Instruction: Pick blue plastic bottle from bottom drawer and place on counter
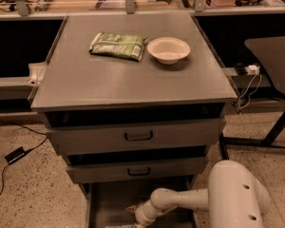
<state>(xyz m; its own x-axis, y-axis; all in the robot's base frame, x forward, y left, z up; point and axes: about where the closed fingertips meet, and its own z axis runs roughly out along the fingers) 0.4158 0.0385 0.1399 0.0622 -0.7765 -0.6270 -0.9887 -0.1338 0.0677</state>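
The bottom drawer (109,198) is pulled open below the two shallower drawers, and its grey floor shows. My white arm reaches in from the right. My gripper (134,214) is low inside the drawer, near its front, at the frame's bottom edge. A pale bluish sliver (115,226) lies just left of the gripper at the very bottom edge. It may be the blue plastic bottle, but it is mostly cut off. The counter (128,80) is the grey cabinet top above.
On the counter lie a green-and-white snack packet (118,45) and a white bowl (168,50). Two drawers with dark handles (138,136) sit slightly open above my arm. A black cable and adapter (14,154) lie on the floor at left. A table leg (279,127) stands at right.
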